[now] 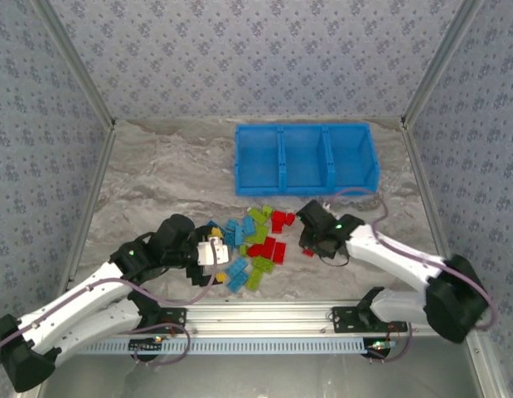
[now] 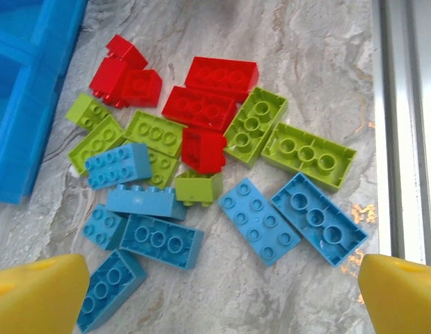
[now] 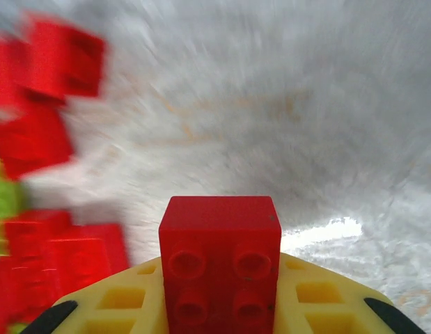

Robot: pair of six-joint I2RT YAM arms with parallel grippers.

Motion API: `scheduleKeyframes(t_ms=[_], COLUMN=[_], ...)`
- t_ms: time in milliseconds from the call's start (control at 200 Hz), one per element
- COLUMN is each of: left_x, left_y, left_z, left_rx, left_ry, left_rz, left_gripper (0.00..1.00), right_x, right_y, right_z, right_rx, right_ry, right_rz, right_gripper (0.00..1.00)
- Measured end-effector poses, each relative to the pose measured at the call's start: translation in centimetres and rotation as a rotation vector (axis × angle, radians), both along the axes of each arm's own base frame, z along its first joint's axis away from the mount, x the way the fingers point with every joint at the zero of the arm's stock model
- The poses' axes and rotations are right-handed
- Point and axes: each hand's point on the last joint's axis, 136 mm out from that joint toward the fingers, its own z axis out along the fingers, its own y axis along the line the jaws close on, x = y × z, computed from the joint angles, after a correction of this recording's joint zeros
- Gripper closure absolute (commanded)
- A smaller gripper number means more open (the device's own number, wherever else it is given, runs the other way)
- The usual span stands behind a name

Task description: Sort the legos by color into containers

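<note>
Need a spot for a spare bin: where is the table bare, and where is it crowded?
Widest bare table lies left of the blue tray, out to the left wall. A thinner strip runs between the tray's near wall and the brick pile. Crowded: the pile, flanked by the left end effector and the right end effector, which grips a red brick.

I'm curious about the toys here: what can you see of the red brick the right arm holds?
The red brick is small, square, shiny plastic, with four round studs in two rows facing the wrist camera. It sits centred between the right gripper's yellow jaws, clamped, with the grey marbled table behind it. Only the jaws appear to touch it.
</note>
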Motion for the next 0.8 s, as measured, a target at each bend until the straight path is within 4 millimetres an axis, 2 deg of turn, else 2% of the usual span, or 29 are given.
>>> scheduleKeyframes(t_ms=[65, 160, 260, 335, 385, 475, 510, 555, 635, 680, 799], left_x=[0.4, 0.8, 1.1, 1.3, 1.5, 2.1, 2.4, 2.5, 2.7, 2.7, 2.8], left_y=[0.2, 0.2, 0.1, 0.0, 0.0, 0.2, 0.3, 0.4, 0.6, 0.7, 0.8], left_z=[0.1, 0.3, 0.5, 0.8, 0.8, 0.9, 1.0, 0.9, 0.8, 0.8, 0.8], left_rx=[-0.001, -0.008, -0.021, -0.029, -0.03, -0.028, -0.027, -0.027, -0.029, -0.033, -0.036], left_ry=[-0.006, -0.016, -0.027, -0.035, -0.041, -0.054, -0.063, -0.069, -0.082, -0.09, -0.099], left_rz=[0.014, 0.029, 0.035, 0.04, 0.052, 0.086, 0.099, 0.109, 0.124, 0.129, 0.135], left_gripper=[0.01, 0.01, 0.01, 0.01, 0.01, 0.01, 0.01, 0.01, 0.01, 0.01, 0.01], right_x=[2.1, 6.2, 10.5, 15.1, 17.9, 22.1, 23.9, 25.2, 27.1, 27.8, 28.8], right_y=[-1.1, -4.0, -6.9, -8.5, -9.2, -10.4, -11.2, -11.9, -13.1, -13.8, -15.1], right_z=[3.9, 9.7, 13.3, 15.3, 15.2, 13.2, 11.4, 9.7, 7.0, 5.6, 4.0], right_rx=[0.019, -0.001, -0.094, -0.172, -0.201, -0.237, -0.251, -0.263, -0.272, -0.275, -0.254], right_ry=[-0.116, -0.284, -0.352, -0.373, -0.367, -0.312, -0.272, -0.232, -0.167, -0.134, -0.079], right_rz=[-0.005, -0.048, -0.045, -0.028, -0.021, -0.001, 0.0, 0.0, -0.001, -0.009, -0.021], right_gripper=[0.69, 0.7, 0.7, 0.71, 0.71, 0.71, 0.71, 0.69, 0.64, 0.54, 0.45])
